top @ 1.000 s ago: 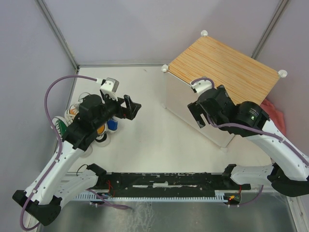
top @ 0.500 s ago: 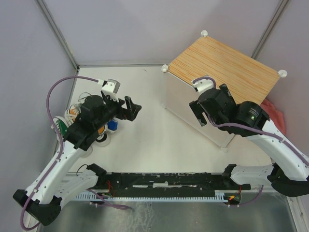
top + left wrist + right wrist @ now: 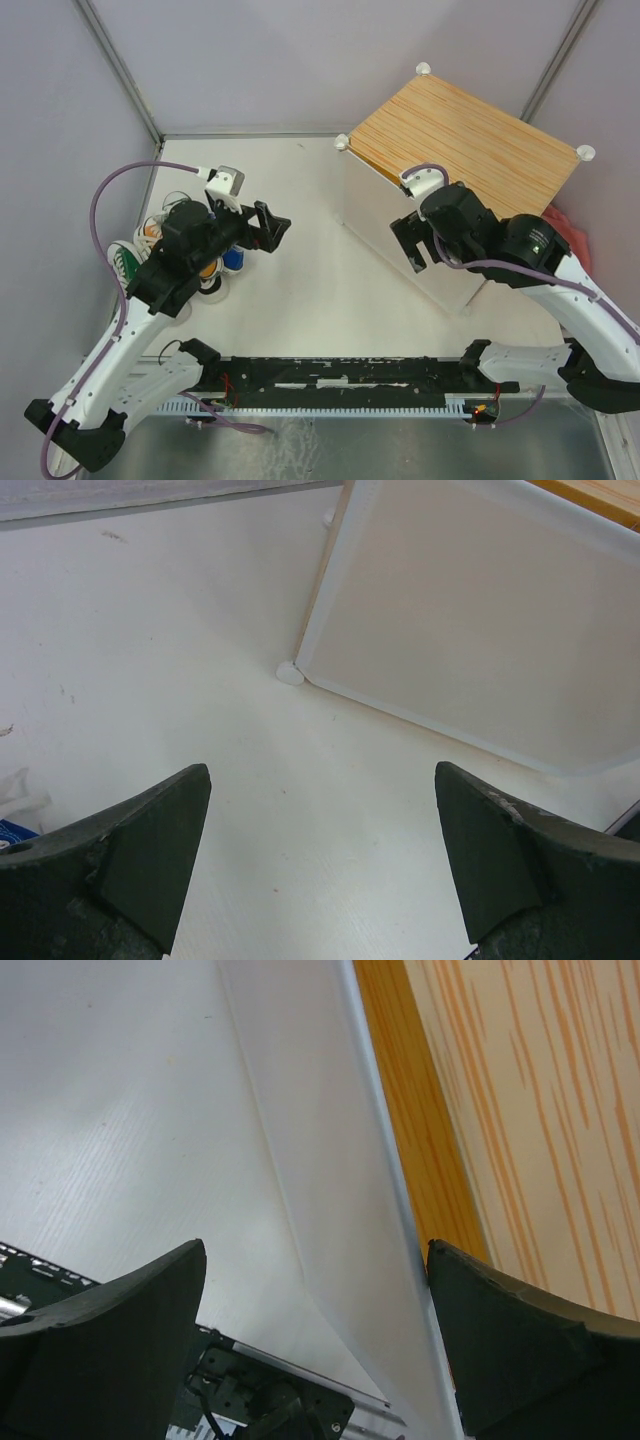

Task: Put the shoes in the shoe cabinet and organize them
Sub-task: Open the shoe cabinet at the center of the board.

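Note:
The shoe cabinet (image 3: 465, 140) stands at the right, its striped wood top up and its pale door panel (image 3: 385, 225) facing the table's middle. Several shoes lie in a heap at the left, half under my left arm: an orange one (image 3: 150, 231), a green one (image 3: 124, 263), a blue one (image 3: 233, 258). My left gripper (image 3: 268, 228) hovers open over bare table right of the heap, pointing at the cabinet's panel (image 3: 470, 630) and corner knob (image 3: 289, 674). My right gripper (image 3: 414, 242) hangs open at the panel's upper edge (image 3: 400, 1190), beside the wood top (image 3: 530, 1110). Neither holds anything.
Purple walls with metal posts close the table at the back and both sides. A pink cloth (image 3: 568, 232) lies behind the cabinet at the right. A black rail (image 3: 340, 375) with the arm bases runs along the near edge. White table (image 3: 310, 290) lies between the grippers.
The left gripper has hardly moved, the right has drifted a little down along the cabinet's front. Both stay open.

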